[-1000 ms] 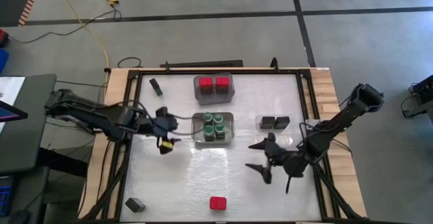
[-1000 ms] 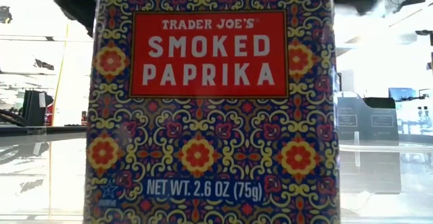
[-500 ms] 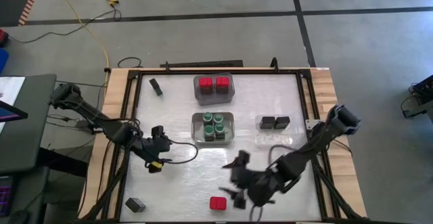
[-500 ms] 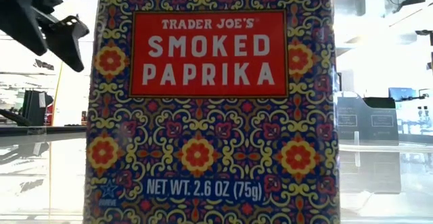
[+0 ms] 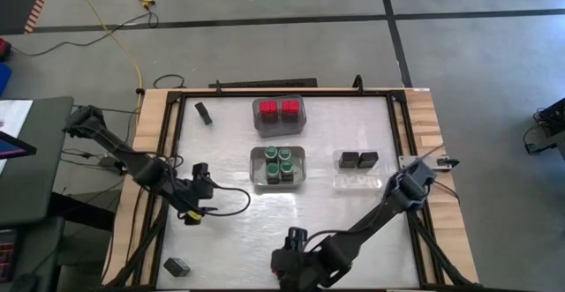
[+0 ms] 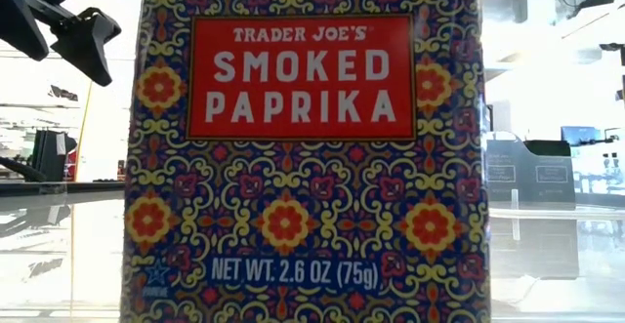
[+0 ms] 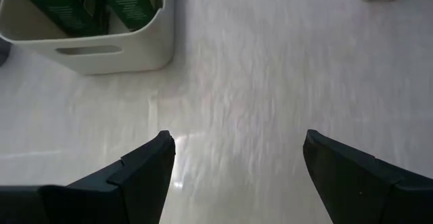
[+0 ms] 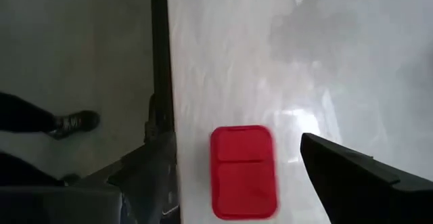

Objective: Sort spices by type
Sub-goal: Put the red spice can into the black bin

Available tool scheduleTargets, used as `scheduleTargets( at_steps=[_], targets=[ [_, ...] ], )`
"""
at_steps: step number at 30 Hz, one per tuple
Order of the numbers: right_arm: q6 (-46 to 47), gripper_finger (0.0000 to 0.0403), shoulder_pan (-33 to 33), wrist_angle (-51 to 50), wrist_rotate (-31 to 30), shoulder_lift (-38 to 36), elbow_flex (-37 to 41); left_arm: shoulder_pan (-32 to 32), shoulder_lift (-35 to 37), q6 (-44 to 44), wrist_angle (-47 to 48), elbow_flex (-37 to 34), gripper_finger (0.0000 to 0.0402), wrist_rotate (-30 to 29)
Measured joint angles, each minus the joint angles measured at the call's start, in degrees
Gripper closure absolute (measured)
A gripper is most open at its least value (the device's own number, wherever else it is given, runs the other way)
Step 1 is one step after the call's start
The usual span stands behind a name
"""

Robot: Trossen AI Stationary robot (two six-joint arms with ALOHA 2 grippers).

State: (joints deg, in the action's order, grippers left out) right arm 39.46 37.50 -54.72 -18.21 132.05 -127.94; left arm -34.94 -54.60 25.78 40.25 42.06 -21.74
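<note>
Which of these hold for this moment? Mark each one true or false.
1. The right end effector is open above a red-topped tin. True.
2. The left end effector holds a green-lidded jar. False: it is open and empty over bare table.
3. Green-lidded jars sit in the middle bin. True.
4. Two red-topped tins share that bin. False: they sit in the farther bin.
5. A dark tin lies near the front left corner. True.

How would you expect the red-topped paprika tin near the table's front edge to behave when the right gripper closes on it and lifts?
The paprika tin looks stiff and square-sided, so the open right gripper, fingers either side of it, should get flat contact. It stands upright and taller than wide, so an off-centre nudge might tip it. The glossy table may let it slide.
</note>
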Motion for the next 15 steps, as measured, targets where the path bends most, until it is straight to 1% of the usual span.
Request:
scheduleTargets(
  at_steps=[3,8,15],
  targets=[
    [0.69,0.0063,0.0,-0.35,1.57,1.92,-0.2,0.0,0.34,-0.01,0.42,0.0,0.0088,0.0],
    [4.01,0.0063,-0.49,-2.6,1.61,2.39,-0.25,-0.02,0.29,-0.71,0.35,0.0,0.0088,0.02],
    [3.57,0.0062,-0.82,-4.88,2.01,2.38,-0.23,-0.02,0.29,-1.07,0.35,0.0,0.0088,0.02]
  ],
)
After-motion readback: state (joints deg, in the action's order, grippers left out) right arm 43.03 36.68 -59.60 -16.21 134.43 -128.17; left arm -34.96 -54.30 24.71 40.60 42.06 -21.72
